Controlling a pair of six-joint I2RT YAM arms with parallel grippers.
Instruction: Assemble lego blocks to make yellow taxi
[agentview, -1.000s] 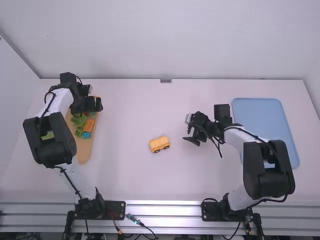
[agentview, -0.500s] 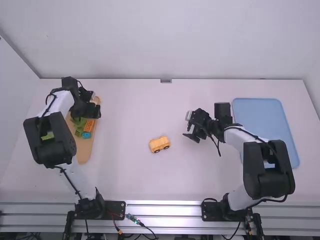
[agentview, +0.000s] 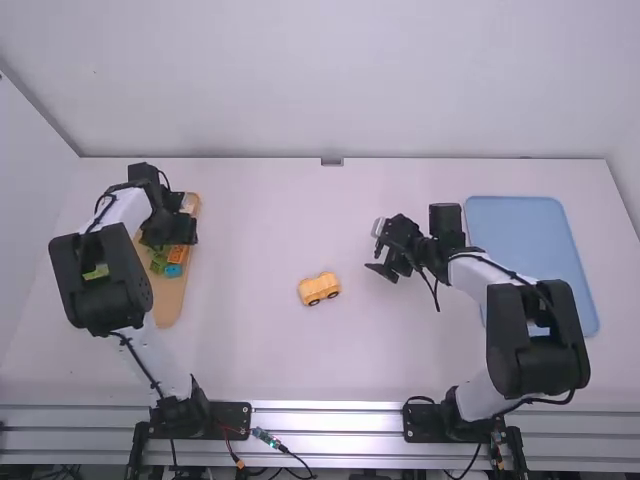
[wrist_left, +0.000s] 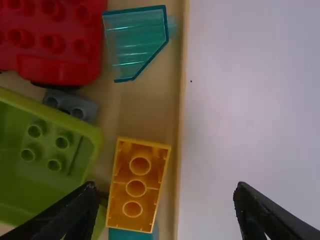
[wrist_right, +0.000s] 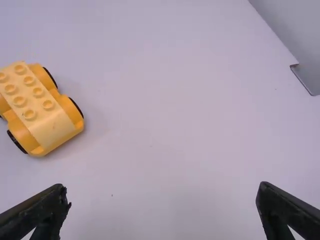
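Observation:
The yellow wheeled base (agentview: 319, 289) stands on the mid table; in the right wrist view that base (wrist_right: 37, 107) has bare studs on top. My left gripper (agentview: 184, 236) is over the wooden tray at the left; in its wrist view the left gripper (wrist_left: 165, 210) is open, its fingers around nothing. Below it lie an orange block (wrist_left: 136, 185) with its hollow side up and a clear teal windshield piece (wrist_left: 135, 42). My right gripper (agentview: 372, 270) hangs right of the yellow base; in its wrist view the right gripper (wrist_right: 162, 200) is open and holds nothing.
The wooden tray (agentview: 170, 300) also holds a red block (wrist_left: 55, 45), a green open block (wrist_left: 30, 160), a small grey piece (wrist_left: 70, 106) and a blue block (agentview: 173, 271). A blue tray (agentview: 525, 235) lies at the right, beside the right arm.
My left gripper has moved toward the camera along the wooden tray, further over the green and orange blocks. The right gripper has shifted slightly away from the camera. The yellow base is unmoved.

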